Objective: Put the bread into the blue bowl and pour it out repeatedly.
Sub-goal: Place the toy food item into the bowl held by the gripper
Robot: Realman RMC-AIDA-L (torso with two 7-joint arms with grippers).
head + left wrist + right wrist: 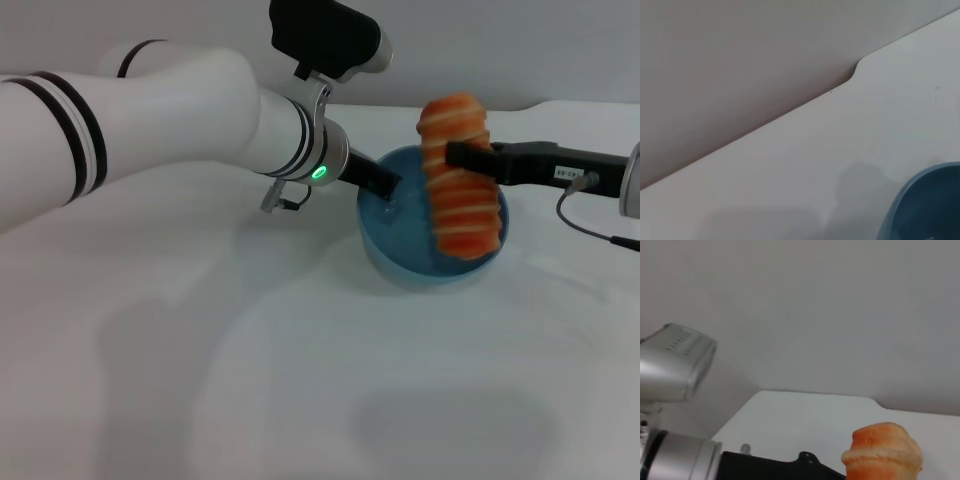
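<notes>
The blue bowl [400, 240] stands on the white table, right of centre in the head view. My left gripper [388, 186] reaches in from the left and is shut on the bowl's left rim. My right gripper [462, 158] comes in from the right and is shut on the bread [462, 205]. The orange-and-cream striped loaf stands nearly upright, its lower end inside the bowl at the right side and its upper end well above the rim. The left wrist view shows part of the bowl [925, 210]. The right wrist view shows the bread's top [882, 452].
The white table [300, 380] stretches wide in front of the bowl. Its back edge with a rounded notch [856, 75] meets a grey wall. A cable [590, 225] trails from my right arm over the table at the far right.
</notes>
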